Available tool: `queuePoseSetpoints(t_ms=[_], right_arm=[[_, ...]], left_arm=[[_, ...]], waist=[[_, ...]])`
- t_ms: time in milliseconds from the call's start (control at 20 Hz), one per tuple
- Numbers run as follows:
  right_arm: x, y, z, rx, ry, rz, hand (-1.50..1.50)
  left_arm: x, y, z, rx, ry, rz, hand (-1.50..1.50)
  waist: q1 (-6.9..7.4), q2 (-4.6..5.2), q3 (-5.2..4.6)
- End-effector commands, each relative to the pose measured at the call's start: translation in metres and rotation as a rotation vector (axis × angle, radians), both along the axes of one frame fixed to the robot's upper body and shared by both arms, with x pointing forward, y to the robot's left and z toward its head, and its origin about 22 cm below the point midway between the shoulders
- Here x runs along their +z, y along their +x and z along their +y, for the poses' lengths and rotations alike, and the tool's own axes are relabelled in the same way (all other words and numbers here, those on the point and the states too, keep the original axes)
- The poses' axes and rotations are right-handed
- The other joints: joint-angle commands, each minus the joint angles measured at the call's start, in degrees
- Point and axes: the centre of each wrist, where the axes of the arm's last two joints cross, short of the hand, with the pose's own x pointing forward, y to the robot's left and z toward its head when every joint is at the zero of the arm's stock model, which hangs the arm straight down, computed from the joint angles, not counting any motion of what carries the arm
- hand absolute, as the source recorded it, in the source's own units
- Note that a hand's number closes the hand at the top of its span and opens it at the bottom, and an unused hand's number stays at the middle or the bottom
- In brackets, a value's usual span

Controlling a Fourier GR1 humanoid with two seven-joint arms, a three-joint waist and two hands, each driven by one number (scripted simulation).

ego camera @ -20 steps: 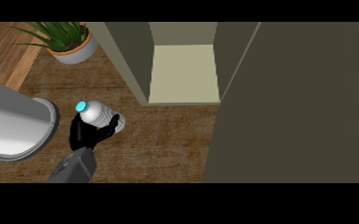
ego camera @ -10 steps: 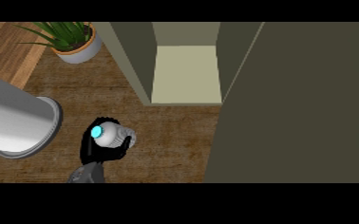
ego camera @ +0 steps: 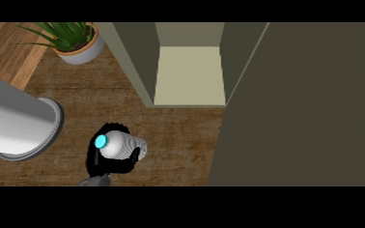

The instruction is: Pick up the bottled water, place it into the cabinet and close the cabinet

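Note:
The bottled water (ego camera: pixel 122 146) is a white ribbed bottle with a cyan cap, seen from above at the lower left. My left hand (ego camera: pixel 100 163) is curled round it, black fingers showing behind and below the bottle, and the grey forearm comes in from the lower edge. The open cabinet (ego camera: pixel 189 75) stands beyond it at the centre, with a pale, bare shelf floor. Its dark door (ego camera: pixel 299 106) is swung open and fills the right side. The bottle is in front and to the left of the opening, outside the cabinet. My right hand does not show.
A large grey metal vessel (ego camera: pixel 25 125) lies at the left edge, close to the hand. A potted green plant (ego camera: pixel 71 41) stands at the back left. Brown wooden counter (ego camera: pixel 178 135) stretches between the hand and the cabinet.
The left hand with the bottle has moved toward me and slightly right, away from the cabinet's left wall. The cabinet and door have not moved.

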Motion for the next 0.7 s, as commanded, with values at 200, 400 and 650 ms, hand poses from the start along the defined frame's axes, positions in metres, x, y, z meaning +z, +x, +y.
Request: queuePoseSetpoints(t_ms=[200,400,650], right_arm=[[0.017,-0.019,-0.013,-0.027,-0.019,-0.051,-1.5],[0.019,-0.011,-0.017,-0.021,-0.012,-0.058,-1.5],[0.018,-0.004,-0.014,-0.017,0.007,-0.079,-1.5]], left_arm=[[0.044,-0.013,-0.03,-0.058,-0.073,0.019,1.5],[0.082,-0.012,-0.053,-0.073,-0.058,-0.033,1.5],[0.115,0.01,-0.071,-0.048,-0.02,-0.068,1.5]], waist=[[-0.25,0.16,-0.03],[-0.07,0.22,-0.03],[-0.24,0.34,-0.05]])
